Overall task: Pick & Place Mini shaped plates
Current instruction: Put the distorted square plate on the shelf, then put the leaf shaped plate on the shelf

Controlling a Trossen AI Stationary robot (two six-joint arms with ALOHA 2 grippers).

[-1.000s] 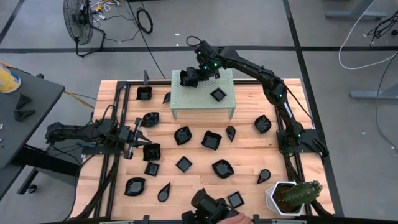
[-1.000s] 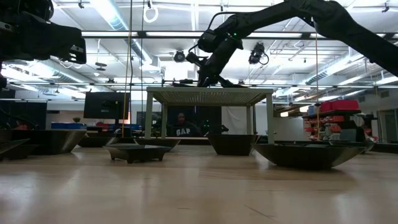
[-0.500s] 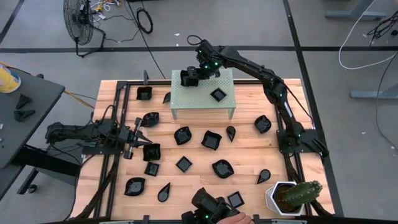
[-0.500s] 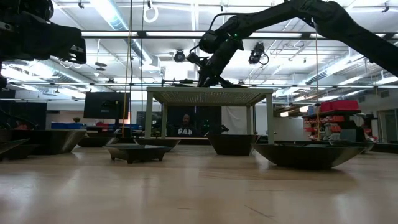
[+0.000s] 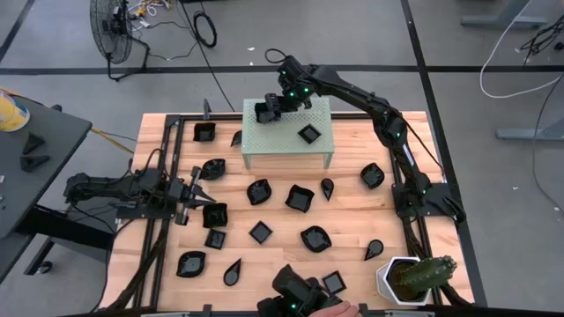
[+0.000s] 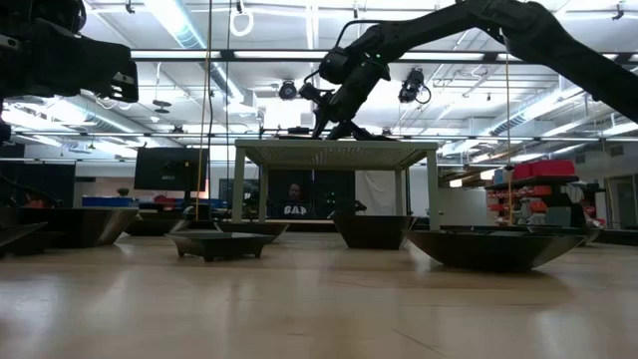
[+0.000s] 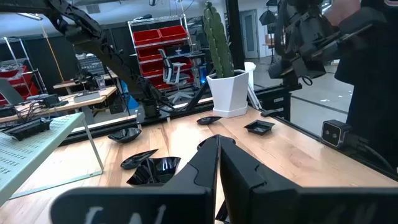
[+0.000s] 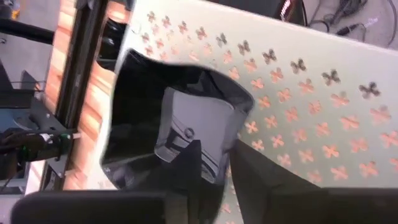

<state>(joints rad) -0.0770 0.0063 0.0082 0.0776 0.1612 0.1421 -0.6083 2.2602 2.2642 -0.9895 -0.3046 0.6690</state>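
Right pincer point(image 5: 264, 112) now parting around black plate point(image 5: 263, 111) on green stand point(image 5: 288, 141), left pincer point(image 5: 199, 196) together

right gripper point(image 5: 267, 111): jaws parted from clamped, shifted slightly over stand point(image 5: 319, 139) far-left corner | black plate point(image 8: 168, 118): now flat on perforated stand top, 1 finger point(image 8: 202, 163) inside its rim

Wooden table point(image 5: 352, 238): black mini shaped plates point(image 5: 300, 197) scattered across the middle and front, pale green perforated stand point(image 5: 287, 149) toward the back, white hexagonal cactus pot point(image 5: 397, 280) at front-right corner. Stand top carries two black plates point(image 5: 308, 134).
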